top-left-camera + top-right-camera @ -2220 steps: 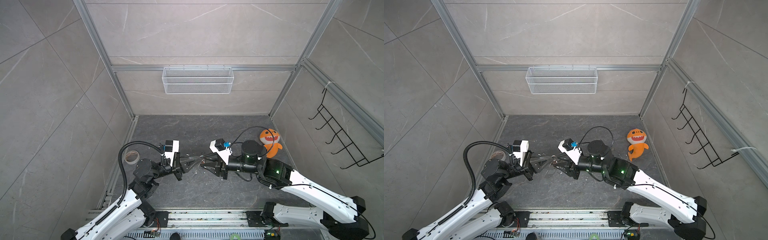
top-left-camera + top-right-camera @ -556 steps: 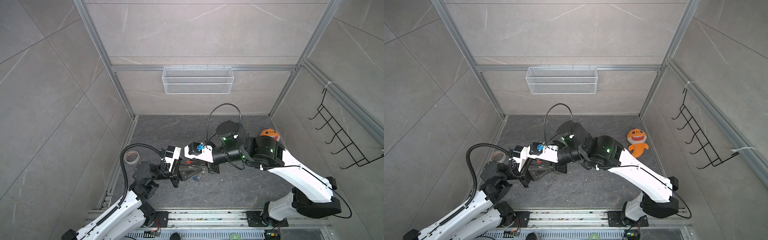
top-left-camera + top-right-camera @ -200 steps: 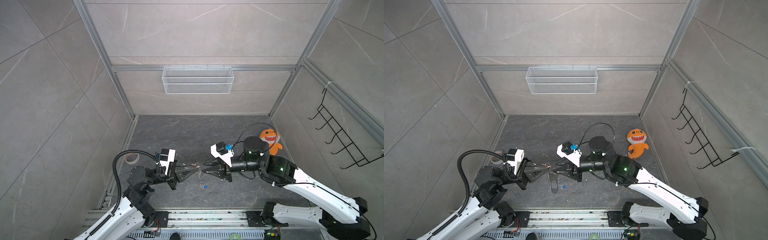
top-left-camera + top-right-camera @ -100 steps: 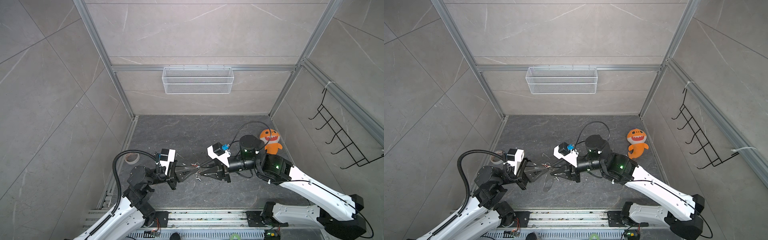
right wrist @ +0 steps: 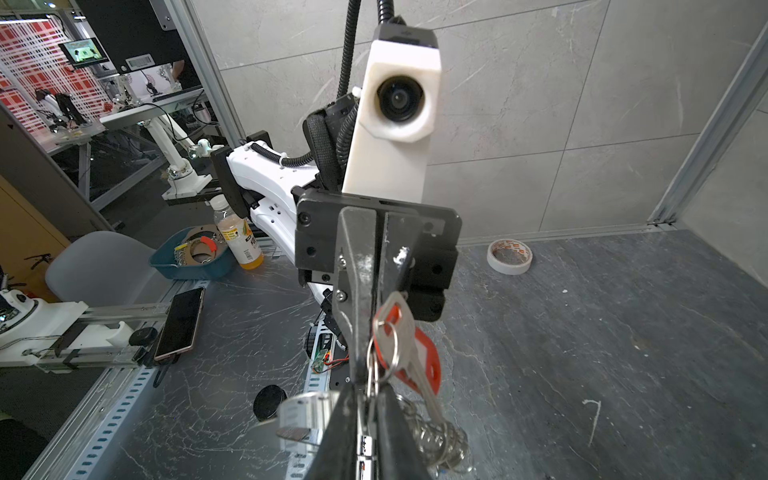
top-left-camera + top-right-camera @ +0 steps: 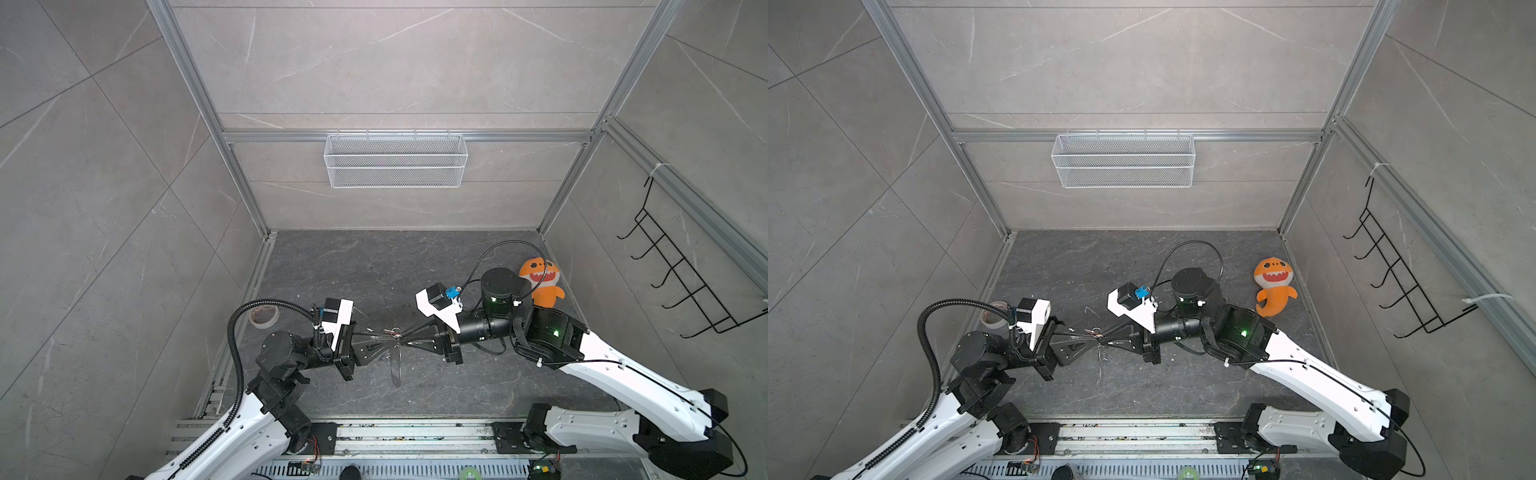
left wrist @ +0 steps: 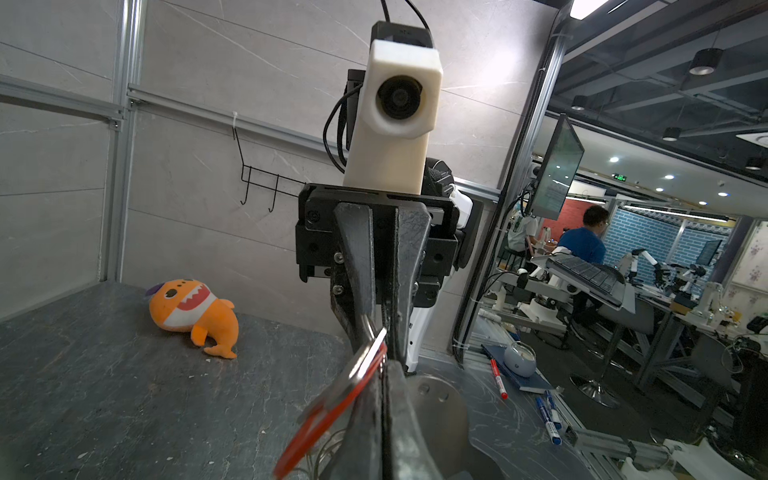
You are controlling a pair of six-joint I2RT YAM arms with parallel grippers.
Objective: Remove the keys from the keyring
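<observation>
My left tool (image 6: pixel 390 339) is clamped on the keyring (image 6: pixel 395 368), and my right tool (image 6: pixel 402 337) on the red-tag key (image 5: pixel 401 332). I should pull it slowly toward 3 o'clock.

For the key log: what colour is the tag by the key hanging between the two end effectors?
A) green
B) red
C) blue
B: in the right wrist view a red tag hangs right behind the silver key.
</observation>
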